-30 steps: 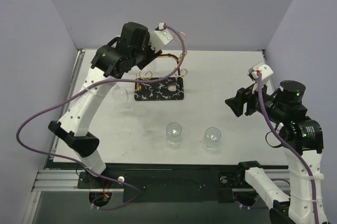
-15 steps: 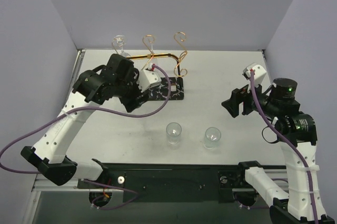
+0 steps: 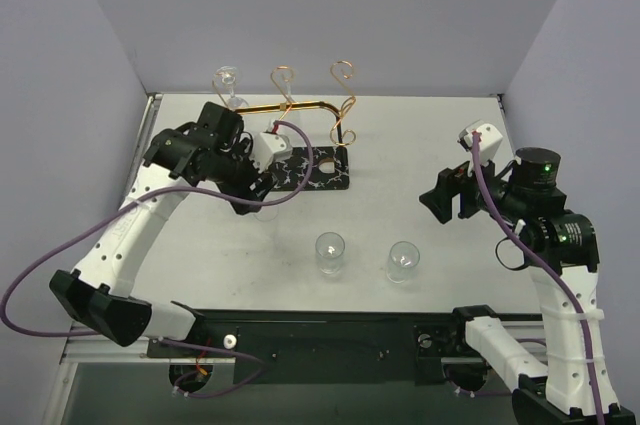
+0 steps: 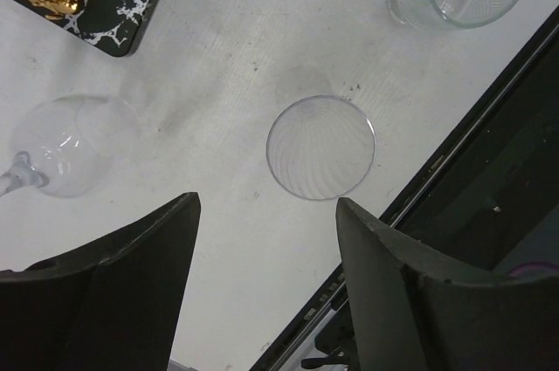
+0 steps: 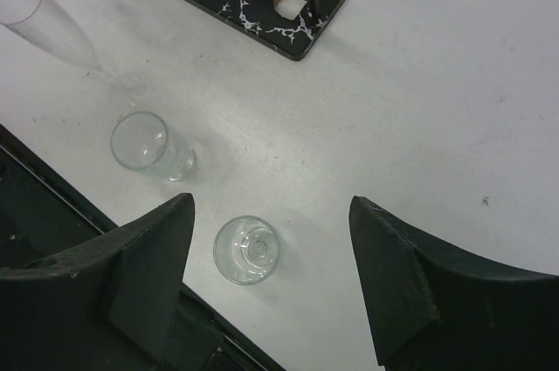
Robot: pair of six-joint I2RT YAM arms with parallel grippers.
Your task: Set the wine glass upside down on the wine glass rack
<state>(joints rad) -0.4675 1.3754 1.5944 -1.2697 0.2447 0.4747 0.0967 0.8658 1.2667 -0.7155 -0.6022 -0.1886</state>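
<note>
White counter (image 3: 420, 145), scuffed grey in places, boxed in by pale violet walls (image 3: 300, 15). Bolted at its near edge, left arm (image 3: 130, 235) and right arm (image 3: 565, 285), black and white, each trailing purple cable (image 3: 30, 265). Left arm bent inward over the counter's left half, left pincer (image 4: 266, 205) pointing down, jaws spread wide with nothing gripped (only bare counter in the gap, going by the wrist view). Right arm upright at the right edge, right pincer (image 5: 271, 205) held above the counter and aimed leftward, jaws likewise parted, holding nothing. Toward the back left, the wine glass rack (image 3: 305, 171): copper-gold wire with curled loop tops and a bar, standing on a black, white-veined rectangular base. At the rack's left-hand end, the wine glass (image 3: 229, 79), upside down, foot uppermost and level with the loops, stem dropping below it; bowl hidden behind the left arm from above, yet plain in the left wrist view, just beside the base's corner and apart from the pincer. Near the base, a tall clear flute (image 5: 44, 22), foot on the counter. Nearer the arms' bases, two short clear tumblers, left tumbler (image 3: 330, 251) and right tumbler (image 3: 403, 261), upright, close together without touching, well apart from the rack.
</note>
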